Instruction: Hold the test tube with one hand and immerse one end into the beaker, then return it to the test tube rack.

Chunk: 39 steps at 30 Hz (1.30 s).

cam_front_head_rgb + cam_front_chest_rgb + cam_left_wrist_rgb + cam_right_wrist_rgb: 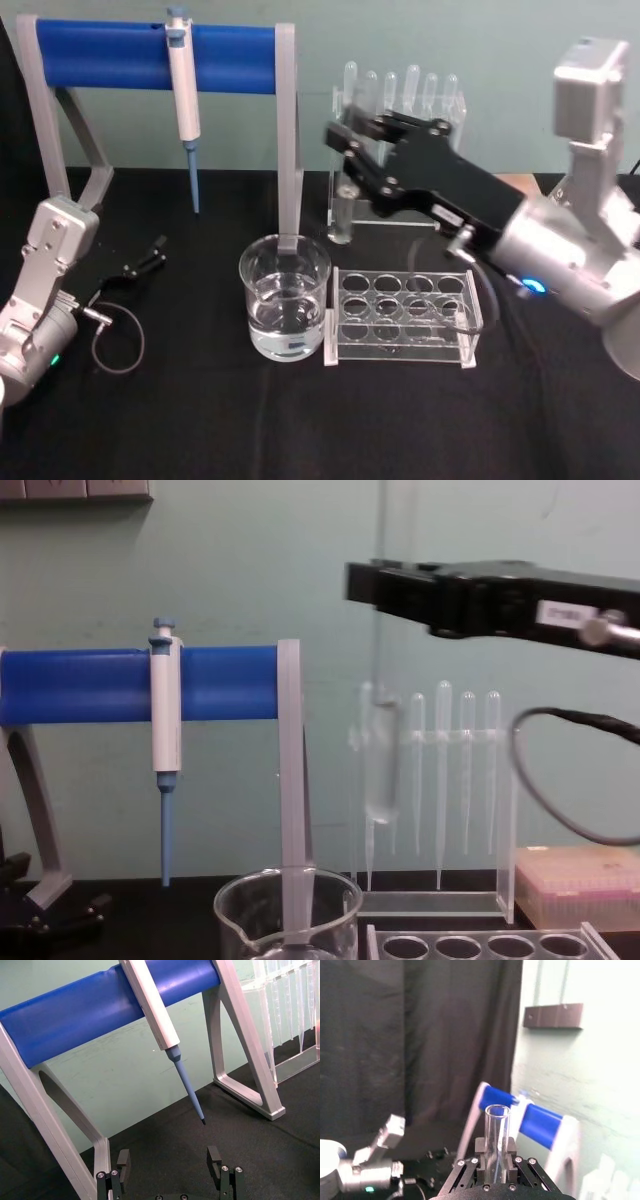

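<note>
My right fingers (345, 150) clamped the test tube (381, 750) upright, raised behind the beaker (285, 297); my left fingers (170, 1160) stood open, empty, above the tabletop (200, 420).

- A table (300, 430) covered in black cloth carries everything.
- The beaker (285, 310), holding clear liquid, stands near the middle.
- A clear rack (402, 318) with round holes sits just right of the beaker.
- A stand (160, 58) with a blue bar and grey legs stands at the back left; its right leg comes down just behind the beaker.
- A clear pipette holder (400, 150) stands at the back, behind the rack.
- My black left gripper and its looped cable (118, 335) are at the left.
- A pink tip box (580, 885) sits at the far right.
</note>
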Each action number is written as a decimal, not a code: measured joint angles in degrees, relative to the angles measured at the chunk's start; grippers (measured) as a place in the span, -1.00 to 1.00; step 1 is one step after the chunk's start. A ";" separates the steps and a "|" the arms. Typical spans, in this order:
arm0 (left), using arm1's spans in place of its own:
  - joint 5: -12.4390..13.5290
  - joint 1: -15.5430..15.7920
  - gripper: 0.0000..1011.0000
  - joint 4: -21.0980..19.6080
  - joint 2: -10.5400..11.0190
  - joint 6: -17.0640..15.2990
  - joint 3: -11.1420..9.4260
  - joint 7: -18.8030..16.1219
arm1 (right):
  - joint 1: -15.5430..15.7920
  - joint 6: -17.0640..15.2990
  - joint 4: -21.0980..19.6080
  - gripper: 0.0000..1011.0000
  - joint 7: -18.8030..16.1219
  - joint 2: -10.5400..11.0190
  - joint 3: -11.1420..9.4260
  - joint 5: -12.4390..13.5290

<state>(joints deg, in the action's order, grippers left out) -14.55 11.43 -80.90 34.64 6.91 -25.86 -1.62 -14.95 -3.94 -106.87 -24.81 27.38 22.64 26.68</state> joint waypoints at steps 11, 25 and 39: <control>0.00 0.00 0.98 0.00 0.00 0.00 0.00 0.00 | 8.29 0.79 -0.85 -0.55 2.44 3.82 -4.19 1.09; 0.00 0.00 0.98 0.00 0.00 0.00 0.00 0.00 | 9.67 3.75 4.57 -0.55 1.60 2.12 -3.52 -0.85; 0.00 0.00 0.98 0.00 0.01 0.00 0.00 0.00 | 7.53 4.69 8.04 -0.55 0.39 0.20 -2.59 -2.26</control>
<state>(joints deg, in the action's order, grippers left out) -14.55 11.43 -80.90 34.65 6.91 -25.86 -1.62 -7.42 0.76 -98.84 -24.42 27.58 20.05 24.42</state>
